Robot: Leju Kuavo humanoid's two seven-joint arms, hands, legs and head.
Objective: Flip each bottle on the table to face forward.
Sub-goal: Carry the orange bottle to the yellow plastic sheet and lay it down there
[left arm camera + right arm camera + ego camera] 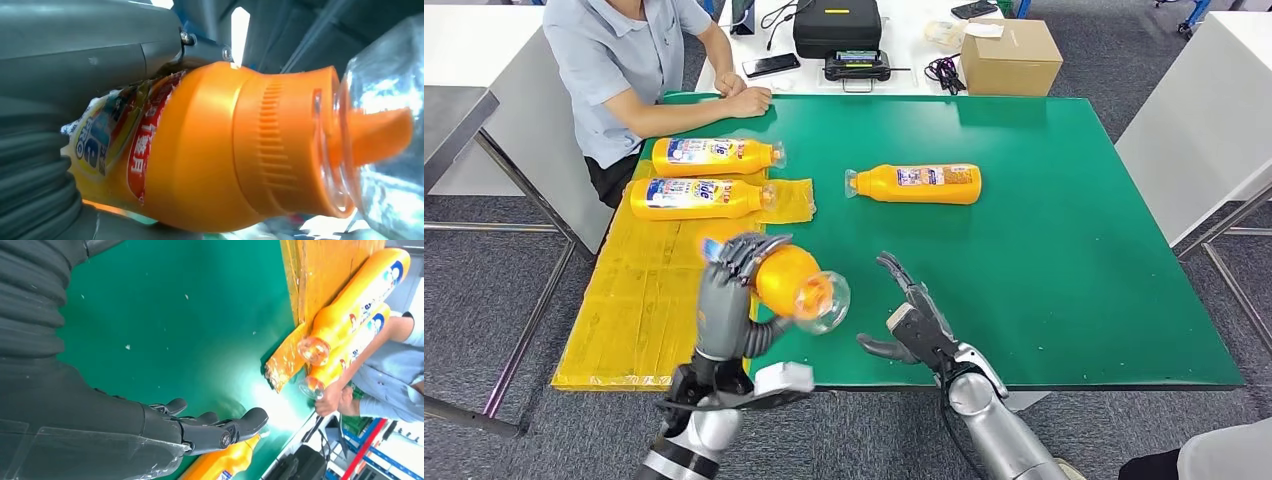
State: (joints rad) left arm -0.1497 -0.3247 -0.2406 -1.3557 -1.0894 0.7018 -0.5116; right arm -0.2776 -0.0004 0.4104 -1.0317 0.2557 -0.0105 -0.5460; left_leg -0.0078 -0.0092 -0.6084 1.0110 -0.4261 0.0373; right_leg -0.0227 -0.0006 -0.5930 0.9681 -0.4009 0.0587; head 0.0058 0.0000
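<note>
My left hand (736,262) grips an orange bottle (790,281) lifted above the table's front edge, its clear cap pointing toward me; up close the orange bottle (200,150) shows a label edge against the hand. My right hand (916,318) hovers open just right of it, fingers (220,427) spread over the green table (1044,250). Two orange bottles (714,156) (696,198) lie on the yellow sheet at the left, caps to the right. Another bottle (916,184) lies on the green surface mid-table, cap to the left.
A person in a blue shirt (624,60) sits at the far left corner, one hand (746,101) resting on the table. A cardboard box (1009,55), a black case (837,25) and a phone (771,65) sit on the white table behind.
</note>
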